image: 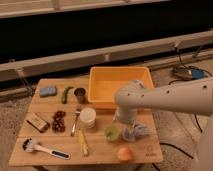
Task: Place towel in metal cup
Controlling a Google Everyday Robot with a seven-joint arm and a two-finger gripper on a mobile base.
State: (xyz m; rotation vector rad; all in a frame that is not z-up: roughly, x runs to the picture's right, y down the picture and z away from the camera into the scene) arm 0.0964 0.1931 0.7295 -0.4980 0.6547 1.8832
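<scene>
Towel point(137, 131): it lies crumpled on the near right part of the wooden table point(100, 155), with an orange fruit point(124, 153) just in front of it and a green cup point(111, 132) just beside it on the left. It is not in the metal cup yet, so I take the step in hand to be the pick.

The gripper point(126, 124) hangs right over the towel's left edge, still well above the cloth. The wrist hides much of it from my camera, but it is apart and has no cloth yet.

From here I would come straight down on the towel's highest fold, not its thin edge, so a good bunch of cloth is caught. I would also keep clear of the green cup, which sits close enough to be knocked over.

Further back, the white cup point(88, 117) and the fork point(76, 120) lie between the towel and the goal. I would lift well up before moving across, so that hanging cloth does not drag over them.

The metal cup point(80, 94) stands upright toward the far left, just left of the yellow bin point(120, 80). Its mouth looks small for the towel, so I would centre over it and lower the cloth in before letting go.
</scene>
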